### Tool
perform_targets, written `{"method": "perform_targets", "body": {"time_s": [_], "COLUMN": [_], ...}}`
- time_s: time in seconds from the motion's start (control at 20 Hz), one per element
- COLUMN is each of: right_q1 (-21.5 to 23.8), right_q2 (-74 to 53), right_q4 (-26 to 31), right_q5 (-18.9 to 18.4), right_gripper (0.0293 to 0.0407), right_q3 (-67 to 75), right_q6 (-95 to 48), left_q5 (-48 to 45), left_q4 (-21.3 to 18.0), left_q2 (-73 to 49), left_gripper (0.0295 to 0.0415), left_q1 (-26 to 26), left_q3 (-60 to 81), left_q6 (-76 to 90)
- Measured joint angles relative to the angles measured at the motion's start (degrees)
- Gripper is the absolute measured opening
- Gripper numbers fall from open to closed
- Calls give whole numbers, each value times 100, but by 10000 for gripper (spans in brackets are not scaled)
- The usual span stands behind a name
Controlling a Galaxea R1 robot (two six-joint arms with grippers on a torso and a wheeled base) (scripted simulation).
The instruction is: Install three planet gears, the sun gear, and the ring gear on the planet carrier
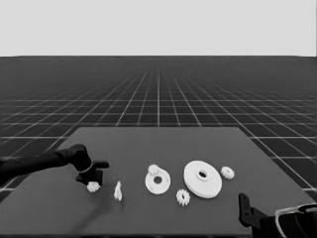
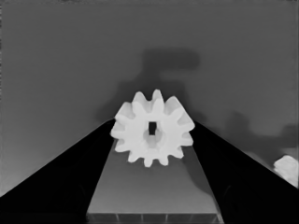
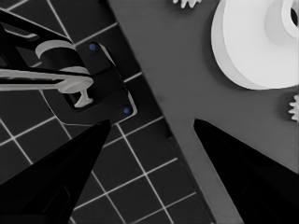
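My left gripper [image 1: 92, 178] hangs over the table's left part, closed on a small toothed gear [image 2: 153, 135] between its fingertips; the same gear [image 1: 93, 187] shows just below the gripper in the head view. The smaller round part [image 1: 158, 182] lies at mid-table with one gear [image 1: 153, 170] standing on its far left rim. To its right lies the larger round part [image 1: 202, 178], also seen as the larger round part [image 3: 252, 42]. One loose gear [image 1: 183, 197] lies in front between the two, another gear [image 1: 227, 172] right of the larger part. My right gripper [image 1: 245, 206] is parked open at the lower right corner.
A thin white piece [image 1: 118, 191] stands just right of the left gripper's gear. In the right wrist view the table's edge [image 3: 154, 98] runs diagonally, with dark machinery with pale bands [image 3: 70, 79] over the floor grid beyond it.
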Motion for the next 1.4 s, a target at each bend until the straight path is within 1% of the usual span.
{"method": "perform_targets", "body": {"time_s": [0.2,0.25,0.3,0.4,0.5,0.7,0.75,0.8,0.85,0.9,1.0,1.2,1.25,1.3,1.4], "right_q1": [0,0,0,0,0,0,0,0,0,0,0,0,0,0,0], "right_q2": [0,0,0,0,0,0,0,0,0,0,0,0,0,0,0], "right_q4": [0,0,0,0,0,0,0,0,0,0,0,0,0,0,0], "right_q5": [0,0,0,0,0,0,0,0,0,0,0,0,0,0,0], "right_gripper": [385,385,385,385,385,385,385,385,385,385,385,385,385,385,385], "right_q3": [0,0,0,0,0,0,0,0,0,0,0,0,0,0,0], "right_q6": [0,0,0,0,0,0,0,0,0,0,0,0,0,0,0], "left_q5": [0,347,544,722,782,810,1128,1340,1411,1424,1420,1415,1375,1329,1265], "left_q4": [0,-318,-550,-791,-878,-919,-678,-639,-656,-670,-683,-688,-278,-41,167], "left_q2": [0,-211,-313,-372,-384,-387,362,1681,2578,3100,3561,3758,3799,3830,3869], "left_gripper": [313,313,313,312,312,312,313,313,313,313,312,312,313,313,312], "left_q1": [0,-393,-733,-1053,-1160,-1205,-1196,-1188,-1181,-1178,-1174,-1171,-786,-520,-297], "left_q3": [0,441,636,748,771,777,1482,1498,1096,710,254,10,-166,-314,-486], "left_q6": [0,-130,-181,-207,-210,-209,-2212,-3238,-3562,-3623,-3593,-3552,-3423,-3321,-3207]}}
